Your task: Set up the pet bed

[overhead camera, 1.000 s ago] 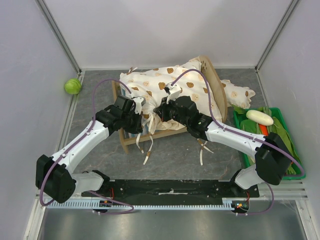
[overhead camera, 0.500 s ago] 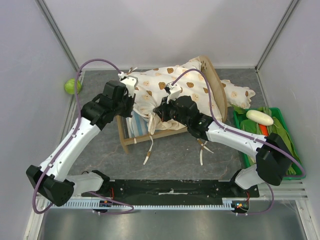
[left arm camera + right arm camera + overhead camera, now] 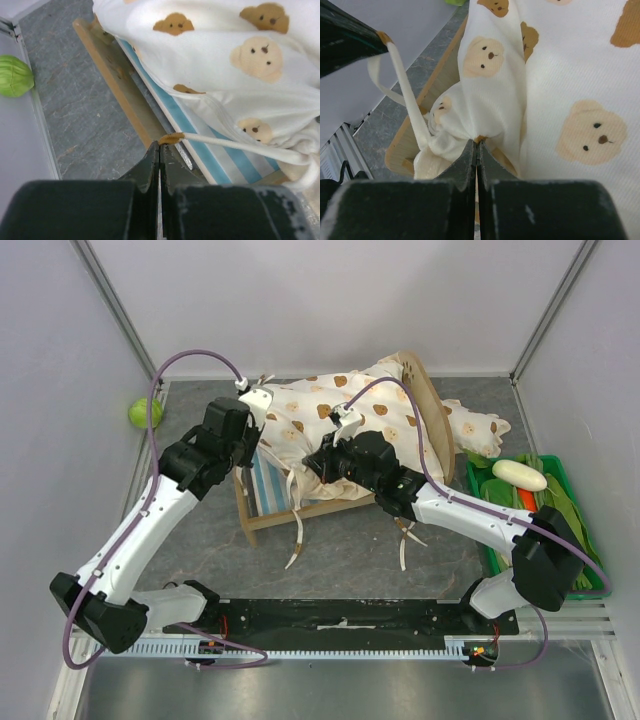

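1. Position of pet bed (image 3: 268,485): middle of the table (image 3: 200,540), nearer the far edge. The headboard faces the right edge. The striped base is exposed at the left end.
2. Bear-print cushion (image 3: 340,410): draped and bunched over the frame, covering most of the base. Loose ties hang over the near rail.
3. Left gripper (image 3: 159,150): jaws pressed together, pinching the tan tip of one tie (image 3: 240,145). The tie runs from the tips to the gathered cushion corner.
4. Right gripper (image 3: 476,146): jaws pressed together, pinching a gathered fold of the cushion above the near rail.
5. Frilled pillow (image 3: 480,427): lies beyond the headboard, toward the right edge.
6. Green round object (image 3: 145,412): far-left corner.
7. Green tray (image 3: 598,570): right edge, holding leafy greens and a white oblong item (image 3: 519,475).
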